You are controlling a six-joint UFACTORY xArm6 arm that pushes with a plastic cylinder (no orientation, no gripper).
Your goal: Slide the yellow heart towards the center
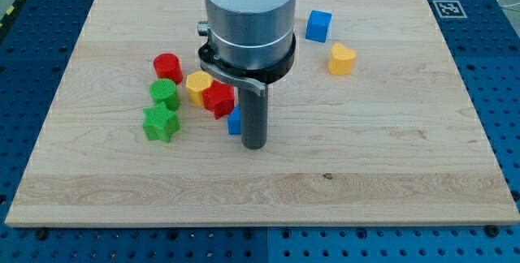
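The yellow heart point(342, 58) lies on the wooden board point(390, 157) at the view's upper right. My tip point(255, 146) rests on the board near the middle, well to the lower left of the heart and apart from it. A blue block point(234, 121) sits right against the rod's left side, partly hidden by it; its shape is not clear.
A blue cube point(318, 25) lies up and left of the heart. Left of the rod are a red block point(218, 99), a yellow block point(198, 87), a red cylinder point(167, 67), a green cylinder point(165, 94) and a green star point(160, 122).
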